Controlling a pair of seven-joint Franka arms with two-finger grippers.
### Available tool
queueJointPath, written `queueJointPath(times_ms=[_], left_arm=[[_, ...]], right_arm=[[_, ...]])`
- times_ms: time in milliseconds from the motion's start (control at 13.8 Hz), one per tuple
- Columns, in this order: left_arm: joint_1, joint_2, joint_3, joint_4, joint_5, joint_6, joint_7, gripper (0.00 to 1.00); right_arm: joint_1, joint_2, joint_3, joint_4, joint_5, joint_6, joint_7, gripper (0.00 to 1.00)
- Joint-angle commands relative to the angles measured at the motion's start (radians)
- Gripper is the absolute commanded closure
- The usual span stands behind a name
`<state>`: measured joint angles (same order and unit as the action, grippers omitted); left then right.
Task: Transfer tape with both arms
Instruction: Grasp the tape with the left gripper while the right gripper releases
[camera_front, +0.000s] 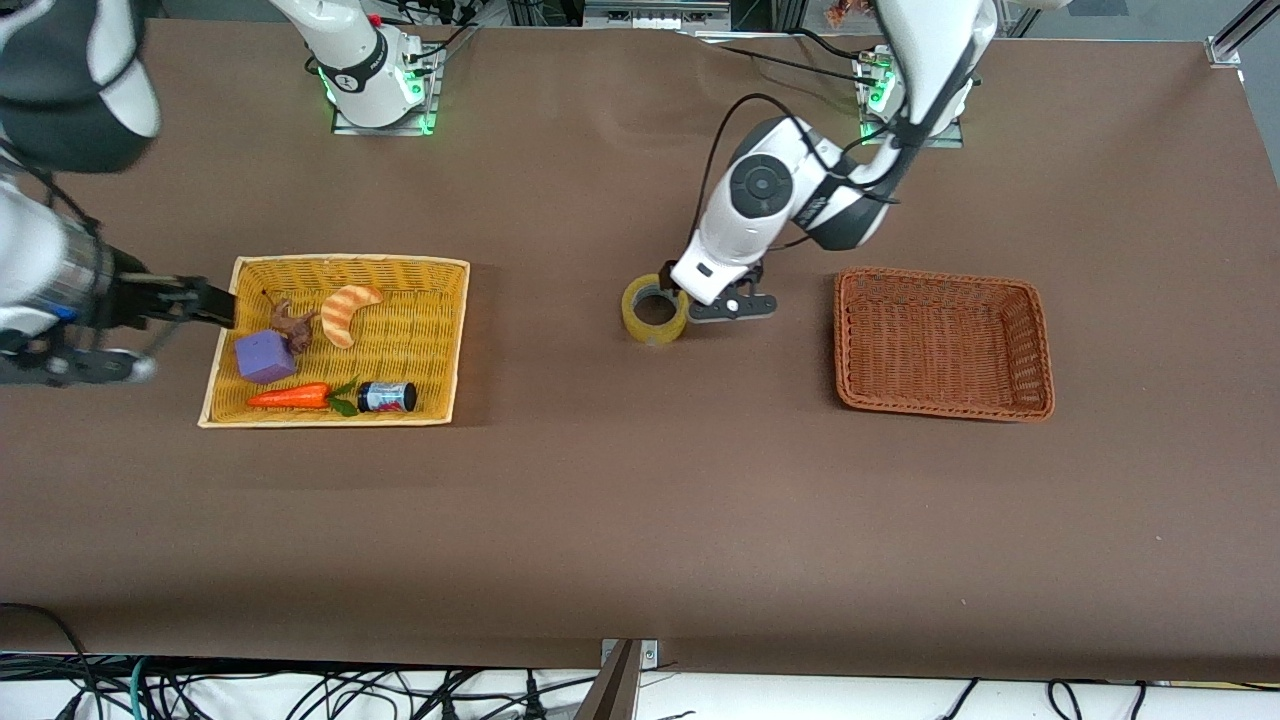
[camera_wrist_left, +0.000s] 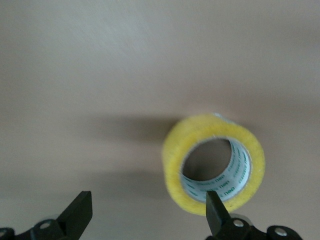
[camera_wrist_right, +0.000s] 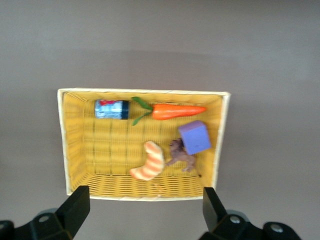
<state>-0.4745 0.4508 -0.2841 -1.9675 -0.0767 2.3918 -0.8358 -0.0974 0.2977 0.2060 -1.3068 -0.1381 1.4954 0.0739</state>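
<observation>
The tape (camera_front: 655, 312), a yellowish roll with a grey core, lies flat with its hole up on the brown table, midway between the two baskets. My left gripper (camera_front: 678, 288) is low over the tape's edge on the left arm's side. In the left wrist view this gripper (camera_wrist_left: 148, 216) is open; one finger (camera_wrist_left: 216, 212) is at the rim of the tape (camera_wrist_left: 212, 162), and the other is over bare table. My right gripper (camera_front: 215, 305) hangs over the outer edge of the yellow basket (camera_front: 440, 275). It is open and empty (camera_wrist_right: 145, 210).
The yellow basket (camera_wrist_right: 67, 145) holds an orange-striped croissant toy (camera_front: 350, 312), a purple block (camera_front: 265, 356), a carrot (camera_front: 290, 396), a small jar (camera_front: 388, 397) and a brown figure (camera_front: 295, 322). An empty brown basket (camera_front: 1040, 340) stands toward the left arm's end.
</observation>
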Motion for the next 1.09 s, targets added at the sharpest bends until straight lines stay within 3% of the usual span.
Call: queueJointPath(times_ms=[0,73,218,363,436,508,581,654,1017], left_arm=[[-0.024,0.043,0.002,0.002,0.006,0.065,-0.051,0.0],[-0.032,0.069,0.002,0.002,0.006,0.096,-0.061,0.0],[-0.038,0.092,0.003,0.004,0.006,0.128,-0.062,0.0],[-0.036,0.095,0.011,0.009,0.005,0.129,-0.062,0.01],[-0.036,0.103,0.011,0.009,0.005,0.132,-0.062,0.13],[-0.038,0.112,0.011,0.009,0.005,0.141,-0.062,0.43],[-0.044,0.123,0.011,0.007,0.006,0.159,-0.06,0.83],[-0.048,0.126,0.011,0.006,0.006,0.161,-0.059,1.0],[-0.042,0.097,0.022,0.004,0.009,0.144,-0.049,1.0]], right_arm=[[-0.001,-0.095,-0.084,-0.054,0.061,0.038,-0.014,0.0],[-0.004,-0.153,-0.124,-0.102,0.087,0.037,-0.014,0.0],[-0.004,-0.25,-0.145,-0.242,0.089,0.051,-0.013,0.0],[-0.004,-0.287,-0.145,-0.259,0.095,0.042,-0.025,0.0],[-0.004,-0.295,-0.145,-0.267,0.095,0.036,-0.045,0.0],[-0.004,-0.293,-0.145,-0.267,0.095,0.025,-0.078,0.0],[-0.002,-0.285,-0.148,-0.263,0.095,0.019,-0.115,0.0],[-0.005,-0.281,-0.163,-0.252,0.095,0.019,-0.159,0.0],[-0.007,-0.221,-0.183,-0.207,0.104,0.022,-0.213,0.0]])
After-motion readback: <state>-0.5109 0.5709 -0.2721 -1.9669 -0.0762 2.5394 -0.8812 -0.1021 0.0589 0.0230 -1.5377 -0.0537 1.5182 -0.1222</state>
